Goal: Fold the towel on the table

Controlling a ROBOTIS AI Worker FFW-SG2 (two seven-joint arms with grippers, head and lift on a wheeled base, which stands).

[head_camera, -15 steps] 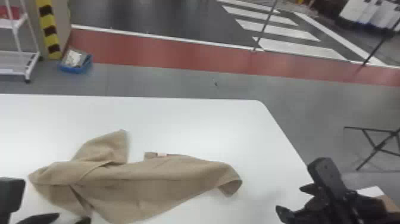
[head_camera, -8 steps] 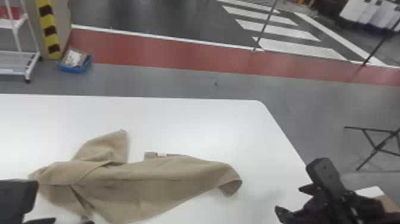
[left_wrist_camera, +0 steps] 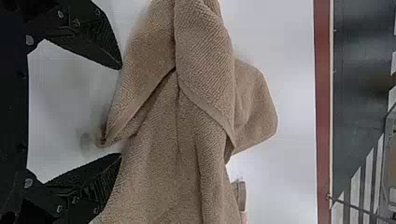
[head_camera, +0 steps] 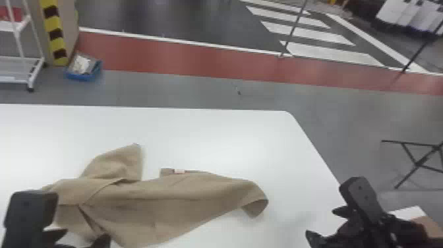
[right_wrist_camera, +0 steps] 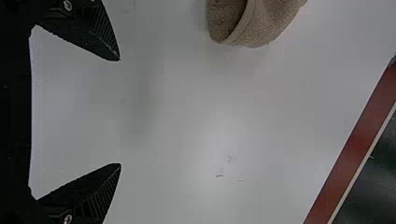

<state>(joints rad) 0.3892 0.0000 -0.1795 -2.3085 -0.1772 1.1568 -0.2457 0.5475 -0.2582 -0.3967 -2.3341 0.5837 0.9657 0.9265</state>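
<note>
The towel (head_camera: 184, 194) is soft tan cloth, matt and rough, with a nubbly, diagonally ribbed weave; its hem looks flatter and smoother. A small, pale pinkish tag (head_camera: 179, 171) on its edge is plain and flat. The table (head_camera: 230, 138) has a smooth white top with a soft sheen, pale glare patches and a few faint scuffs. The left gripper (head_camera: 87, 233) and right gripper (head_camera: 320, 221) are matt black, their fingers finely ridged, with small shiny metal screws (left_wrist_camera: 29, 183). Behind, the grey floor (head_camera: 197, 92) is smooth, faintly glossy.
</note>
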